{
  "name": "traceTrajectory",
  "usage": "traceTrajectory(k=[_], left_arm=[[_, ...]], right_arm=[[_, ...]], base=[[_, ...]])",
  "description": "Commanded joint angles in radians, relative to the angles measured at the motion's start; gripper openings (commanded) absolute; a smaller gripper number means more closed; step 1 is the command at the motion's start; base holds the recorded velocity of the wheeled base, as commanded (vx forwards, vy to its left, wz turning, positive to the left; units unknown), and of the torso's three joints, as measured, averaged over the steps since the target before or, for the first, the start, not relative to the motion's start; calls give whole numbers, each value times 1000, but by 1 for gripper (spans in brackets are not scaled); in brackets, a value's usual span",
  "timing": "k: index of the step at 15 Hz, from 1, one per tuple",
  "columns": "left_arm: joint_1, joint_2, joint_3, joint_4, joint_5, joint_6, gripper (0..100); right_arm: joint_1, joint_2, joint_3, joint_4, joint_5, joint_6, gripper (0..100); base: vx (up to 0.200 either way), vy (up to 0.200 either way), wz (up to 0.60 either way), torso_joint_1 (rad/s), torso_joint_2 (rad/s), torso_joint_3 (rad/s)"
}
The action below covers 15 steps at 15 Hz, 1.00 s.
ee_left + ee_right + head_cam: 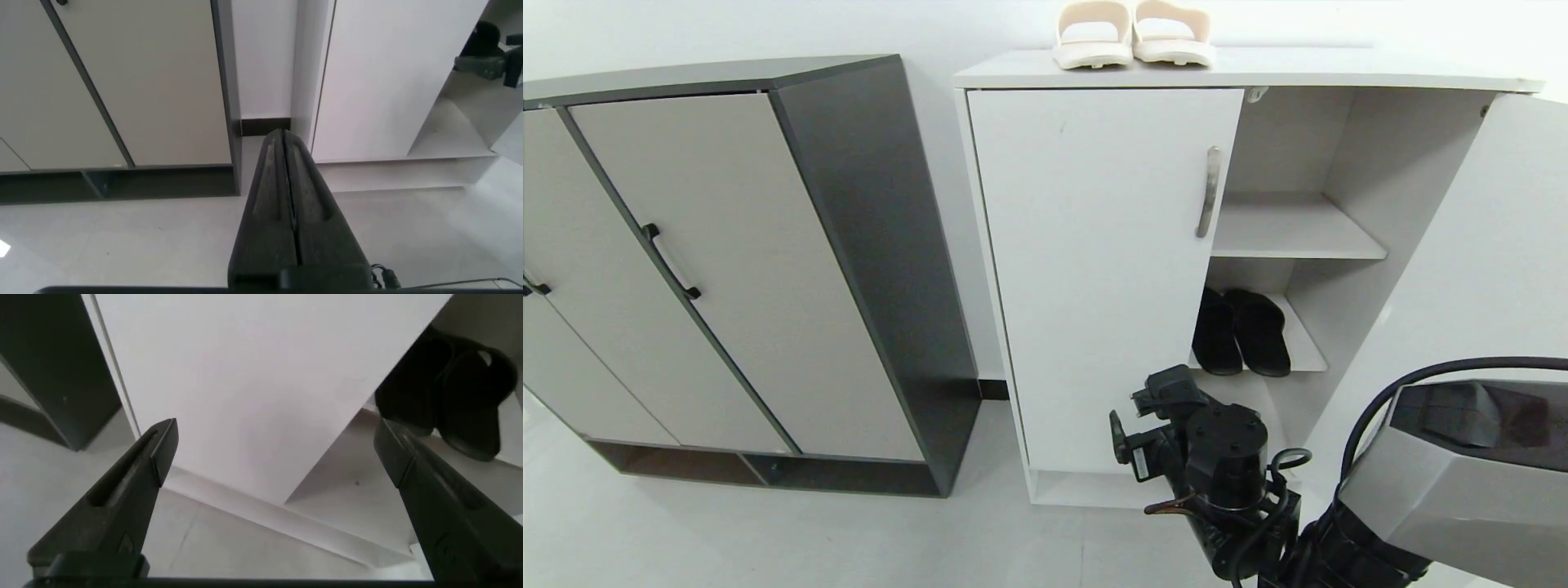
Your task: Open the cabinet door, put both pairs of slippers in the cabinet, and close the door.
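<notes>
Slippers (1241,331) on shelf (1304,345), spread right tool (275,429) near

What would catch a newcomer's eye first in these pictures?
Probably the white cabinet with its right door standing open, showing a pair of black slippers on a lower shelf inside. Next come the cream slippers sitting on top of that cabinet, and the right gripper, open and low in front of the closed left door.
</notes>
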Motion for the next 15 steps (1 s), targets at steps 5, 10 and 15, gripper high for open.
traceTrajectory(k=[5,10,15], left_arm=[[0,0,0,-1,0,0,0],[0,0,0,-1,0,0,0],[0,0,0,-1,0,0,0]], right_arm=[[0,16,-1,-1,0,0,100],[0,18,2,-1,0,0,100],[0,18,2,-1,-2,0,100]], base=[[0,0,0,37,-347,-347],[0,0,0,109,-482,-346],[0,0,0,154,-471,-319]])
